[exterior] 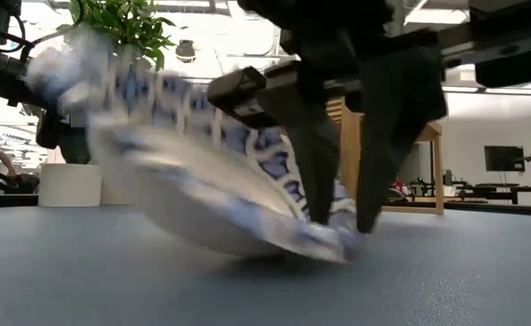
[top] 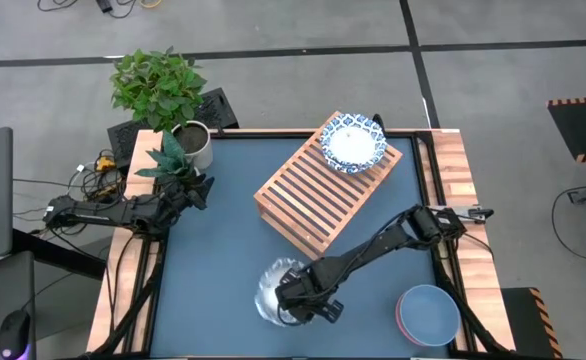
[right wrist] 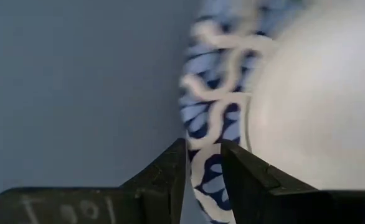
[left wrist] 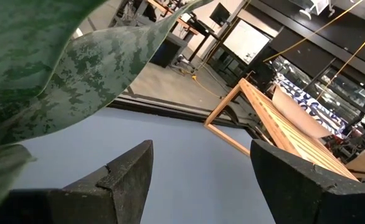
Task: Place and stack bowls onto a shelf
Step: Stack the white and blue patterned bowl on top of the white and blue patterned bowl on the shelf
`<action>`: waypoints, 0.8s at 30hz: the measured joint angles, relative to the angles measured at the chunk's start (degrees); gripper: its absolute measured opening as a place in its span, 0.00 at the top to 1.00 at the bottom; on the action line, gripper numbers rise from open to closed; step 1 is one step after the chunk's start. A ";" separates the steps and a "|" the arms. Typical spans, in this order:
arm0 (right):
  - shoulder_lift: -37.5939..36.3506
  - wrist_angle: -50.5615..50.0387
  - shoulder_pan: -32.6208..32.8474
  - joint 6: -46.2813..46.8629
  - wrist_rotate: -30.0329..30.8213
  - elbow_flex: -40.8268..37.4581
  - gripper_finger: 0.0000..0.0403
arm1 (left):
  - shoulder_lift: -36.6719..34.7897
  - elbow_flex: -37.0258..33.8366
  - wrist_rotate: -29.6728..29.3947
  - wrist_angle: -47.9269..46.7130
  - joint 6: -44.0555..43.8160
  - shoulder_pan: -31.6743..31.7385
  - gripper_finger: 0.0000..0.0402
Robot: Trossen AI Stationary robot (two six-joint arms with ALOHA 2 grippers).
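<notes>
A blue-and-white patterned bowl sits tipped near the table's front edge, with my right gripper partly open around its rim. In the low view this bowl is blurred. Its far side is raised and its side at the gripper is low. The slatted wooden shelf lies at the table's middle. A second patterned bowl rests on the shelf's far right end. My left gripper stands open at the table's left edge beside the plants, with nothing between its fingers. My right gripper has the patterned rim of the bowl between its two parted fingers, one finger on the inner side and one on the outer. The fingers come steeply from above, pointing down. The bowl is tilted, its edge at the gripper close to the table and its underside low over the table.
A plain blue bowl sits on a pink-red one at the table's front right corner. Two potted plants stand at the far left corner. Bare blue tabletop lies between the shelf and the left edge.
</notes>
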 joint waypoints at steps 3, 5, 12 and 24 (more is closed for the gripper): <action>-0.10 -0.13 -0.39 0.65 1.09 0.09 0.69 | 0.00 0.00 0.00 0.00 -0.63 0.00 0.37; -0.10 -0.06 -0.56 0.73 1.40 0.09 0.69 | 0.00 0.00 0.02 0.00 -1.38 -0.01 0.37; -0.23 1.16 -0.65 -0.25 8.43 0.11 0.69 | 0.00 0.00 1.22 0.11 -2.99 0.00 0.37; -5.33 -5.06 -0.05 5.78 13.37 0.13 0.69 | -0.02 0.00 1.05 0.09 -2.19 0.00 0.37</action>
